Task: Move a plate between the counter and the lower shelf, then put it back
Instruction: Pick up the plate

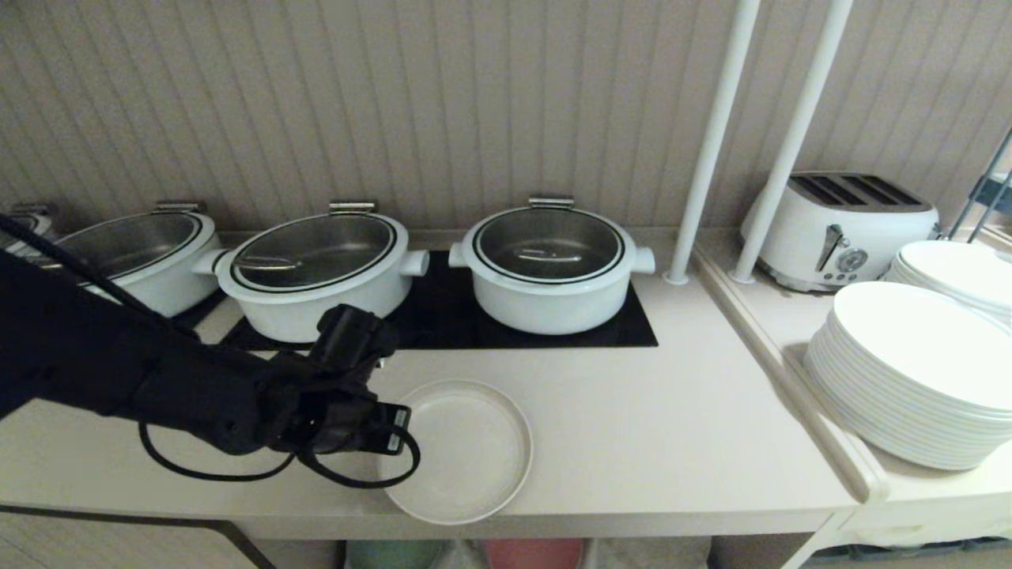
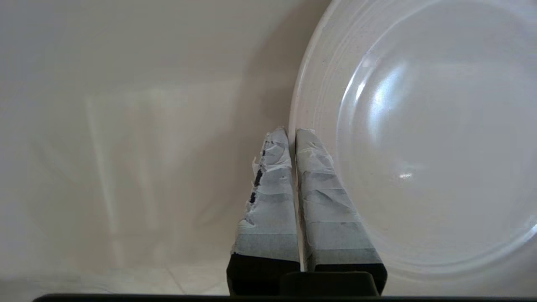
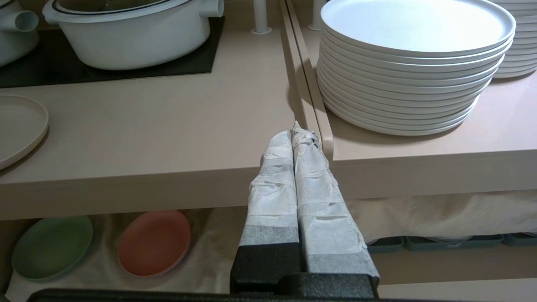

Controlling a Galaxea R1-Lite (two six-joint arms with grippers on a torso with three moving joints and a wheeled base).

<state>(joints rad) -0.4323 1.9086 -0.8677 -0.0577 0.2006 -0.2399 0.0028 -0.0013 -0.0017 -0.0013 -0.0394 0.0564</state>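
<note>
Here your left gripper [image 2: 292, 131] is pinched closed on the near-left rim of the plate [image 1: 462, 446] — which sits flat near the desk's [image 1: 672, 427] front edge — so judge the trip to the lower shelf [image 3: 209, 235] as not visibly done.

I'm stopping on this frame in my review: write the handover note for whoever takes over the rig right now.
Left gripper: shut on the rim of the small round matte cream-beige plate, one finger inside the rim and one outside.
Right gripper: shut, empty, parked in front of the counter edge, near the stack of larger glossy white plates.
The plate lies flat on the long beige counter, near its front edge, in front of the white pots.
The lower shelf holds a green plate and a pink plate.
Done: plate gripped. Which leg of the move this is cannot be told.
</note>
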